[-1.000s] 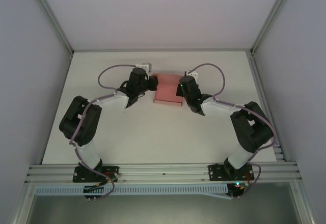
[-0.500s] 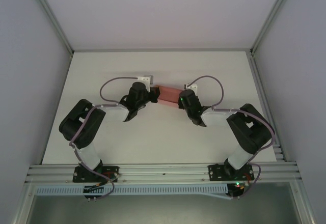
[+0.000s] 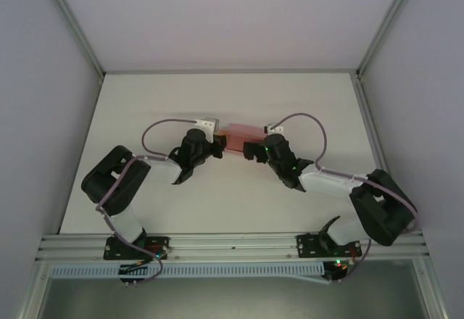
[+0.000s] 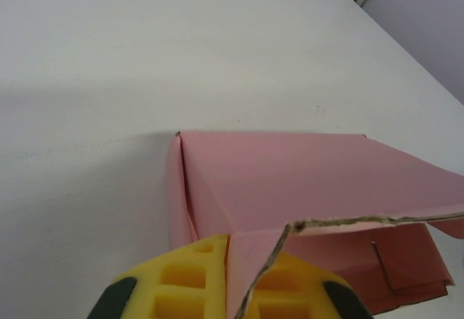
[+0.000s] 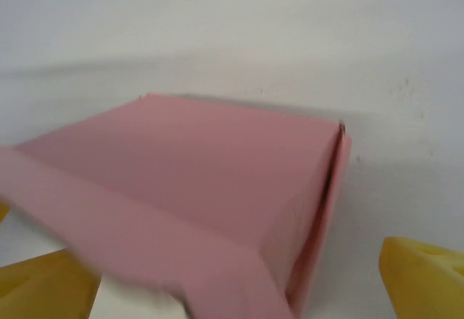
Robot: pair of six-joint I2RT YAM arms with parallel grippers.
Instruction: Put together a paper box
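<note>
The pink paper box (image 3: 236,136) lies partly folded on the white table between my two grippers. My left gripper (image 3: 218,145) is at the box's left end. In the left wrist view the gripper (image 4: 243,279) is shut, its yellow fingers (image 4: 192,283) pinching a raw-edged flap of the box (image 4: 290,181). My right gripper (image 3: 251,149) is at the box's right end. In the right wrist view it (image 5: 232,286) stands wide open, a yellow finger (image 5: 424,275) on each side of the box (image 5: 217,167) and apart from it. A loose flap reaches towards that camera.
The white table (image 3: 232,196) is enclosed by pale walls with aluminium rails (image 3: 232,243) along its near edge. Purple cables (image 3: 163,123) loop above both wrists. Bare tabletop lies behind the box and in front of it.
My right gripper has opened and let go of the box. Both wrists have come nearer the front and lower, the right elbow swinging out right. The box now looks flatter.
</note>
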